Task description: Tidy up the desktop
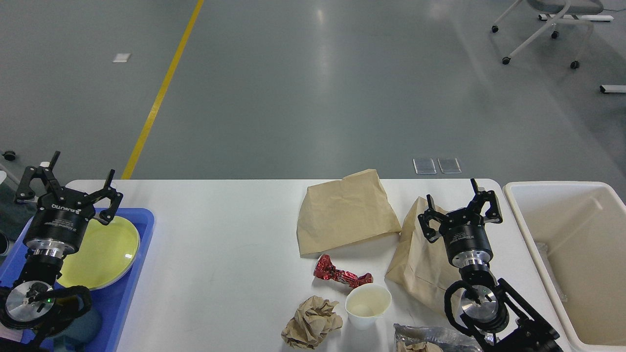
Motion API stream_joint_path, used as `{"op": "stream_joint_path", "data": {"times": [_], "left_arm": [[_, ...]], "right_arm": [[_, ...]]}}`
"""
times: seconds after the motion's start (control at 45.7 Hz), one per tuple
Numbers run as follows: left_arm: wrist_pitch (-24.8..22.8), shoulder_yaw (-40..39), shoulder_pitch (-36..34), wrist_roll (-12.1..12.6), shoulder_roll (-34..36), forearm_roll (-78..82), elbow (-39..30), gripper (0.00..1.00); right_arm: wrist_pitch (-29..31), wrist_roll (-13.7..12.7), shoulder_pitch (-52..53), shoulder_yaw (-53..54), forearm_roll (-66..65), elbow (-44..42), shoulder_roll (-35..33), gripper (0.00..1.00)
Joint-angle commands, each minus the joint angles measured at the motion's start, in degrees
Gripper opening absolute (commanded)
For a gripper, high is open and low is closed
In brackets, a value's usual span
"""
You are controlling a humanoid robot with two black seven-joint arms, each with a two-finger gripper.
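The white desktop [220, 244] carries litter on its right half: two brown paper bags [345, 212] [415, 264], a red foil wrapper [340, 275], a crumpled paper ball [311, 323], a white paper cup [367, 305] and a clear plastic wrapper [430, 337] at the front edge. My right gripper [459, 208] is open and empty above the right-hand bag. Over the blue tray [132, 274] and its yellow-green plate [105, 254], my left gripper [66, 188] is spread open, holding nothing.
A cream-white bin [567, 259] stands off the desktop's right end. A dark mug [80, 325] sits in the tray behind my left arm. A wheeled chair base [543, 29] is far back right on the grey floor, which has a yellow line [161, 88].
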Motion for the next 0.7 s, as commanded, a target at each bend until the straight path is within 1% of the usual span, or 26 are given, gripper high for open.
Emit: {"op": "stream_joint_path", "data": {"times": [0.0,0.109,0.262,0.394,0.525,0.612,0.678], "left_arm": [[-0.1,-1.8,-2.1,0.1,-0.3,0.0,2.6,0.96],[-0.1,-1.8,-4.2,0.1,-0.9,-0.1,5.7,0.96],[0.5,-0.9,-5.6,0.3,-1.0,0.0,6.5,0.96],[1.5,-0.6,-5.4,0.3,-2.1,0.5,7.1,0.96],[0.4,2.8,-4.3,0.1,-5.2,0.8,8.3,0.96],[-0.3,4.9,-3.3,-0.2,-5.0,1.2,8.2,0.96],[-0.3,5.0,-3.3,-0.4,-4.9,2.9,8.3,0.96]], "right_arm": [[0.0,0.0,0.0,0.0,0.0,0.0,0.0,1.0],[0.0,0.0,0.0,0.0,0.0,0.0,0.0,1.0],[0.0,0.0,0.0,0.0,0.0,0.0,0.1,1.0],[0.0,0.0,0.0,0.0,0.0,0.0,0.0,1.0],[0.0,0.0,0.0,0.0,0.0,0.0,0.0,1.0],[0.0,-0.1,0.1,0.0,0.0,0.0,0.0,1.0],[0.0,0.0,0.0,0.0,0.0,0.0,0.0,1.0]]}}
